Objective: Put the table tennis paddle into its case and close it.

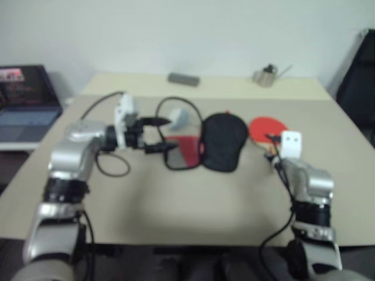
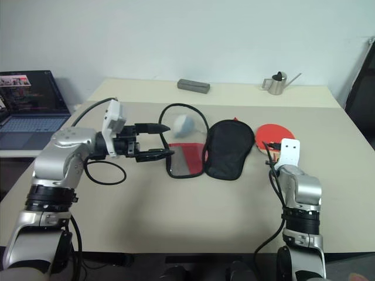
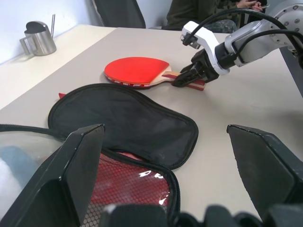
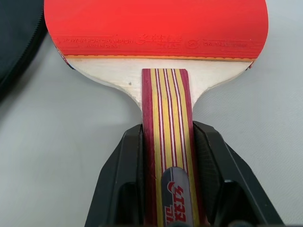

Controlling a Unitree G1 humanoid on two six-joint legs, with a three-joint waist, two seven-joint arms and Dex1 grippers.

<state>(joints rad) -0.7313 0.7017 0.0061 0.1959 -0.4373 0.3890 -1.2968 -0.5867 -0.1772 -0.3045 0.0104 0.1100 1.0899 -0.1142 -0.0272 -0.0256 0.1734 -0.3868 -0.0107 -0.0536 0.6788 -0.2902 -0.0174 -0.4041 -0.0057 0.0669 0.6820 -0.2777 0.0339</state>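
The right hand (image 4: 165, 189) has its two black fingers closed against the sides of the paddle (image 3: 137, 71) handle, striped wood, gripping the flat bat where it lies on the desk (image 2: 176, 216), probably to lift it. Beside it the soft case (image 2: 225, 146) lies unzipped and spread. The left hand (image 2: 153, 140) hovers wide open and empty by the case's netted red half, likely ready to steady it.

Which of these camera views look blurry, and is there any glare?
Left eye view: soft and hazy overall. Right eye view: crisp. Left wrist view: the left end effector's fingers are out of focus up close; glare on the case lining. Right wrist view: paddle sharp.
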